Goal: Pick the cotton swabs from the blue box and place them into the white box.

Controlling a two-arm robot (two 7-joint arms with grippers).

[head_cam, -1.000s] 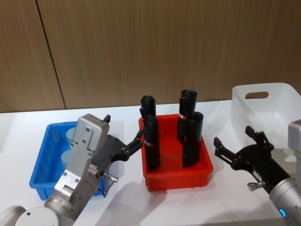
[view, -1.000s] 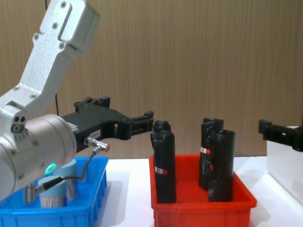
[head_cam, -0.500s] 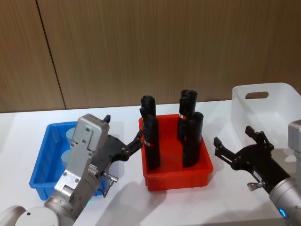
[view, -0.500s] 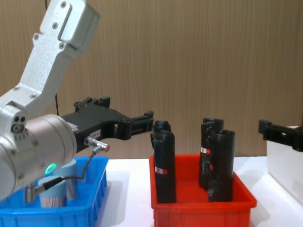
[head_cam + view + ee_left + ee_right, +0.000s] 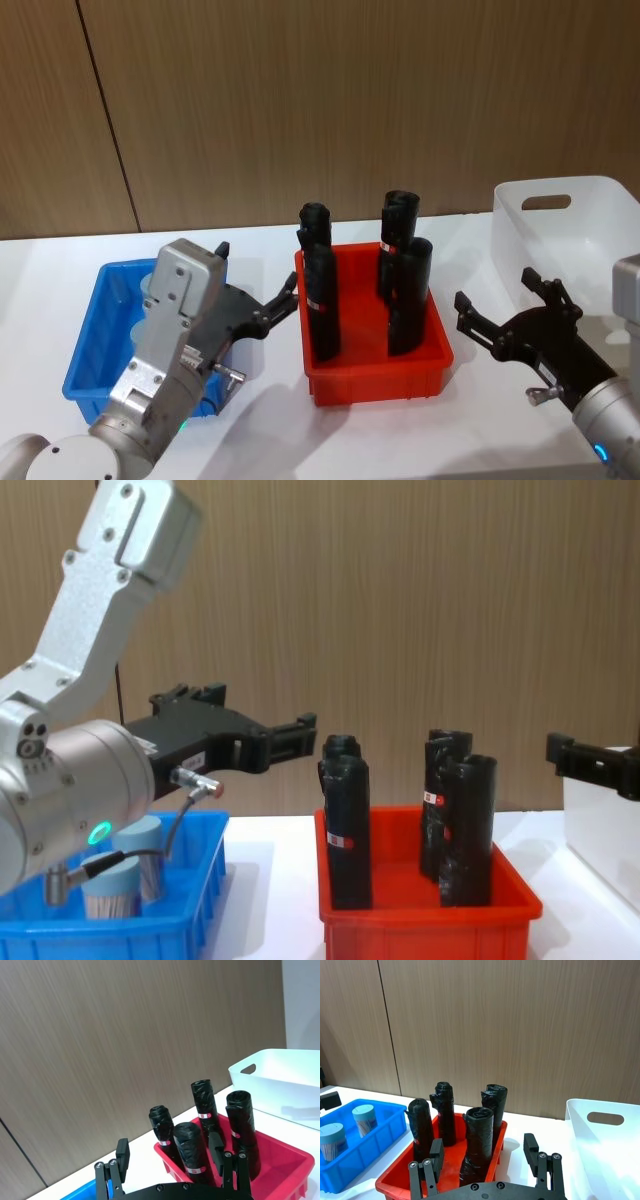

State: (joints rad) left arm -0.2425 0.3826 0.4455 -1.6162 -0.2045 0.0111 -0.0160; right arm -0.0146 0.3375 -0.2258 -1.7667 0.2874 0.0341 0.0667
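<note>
Nearest, the left gripper [image 5: 257,268] hangs over the right edge of the blue box [image 5: 85,345], its tips reaching toward the red bin [image 5: 380,378]. Lowered from here, it would likely strike the box wall or nudge the black rolls [image 5: 322,300], because the cotton swabs [image 5: 363,1116] stand upright farther left inside the blue box. Its fingers are spread wide, holding and touching nothing. The right gripper [image 5: 495,290], likewise splayed and empty, hovers just before the white box [image 5: 600,225] at far right
</note>
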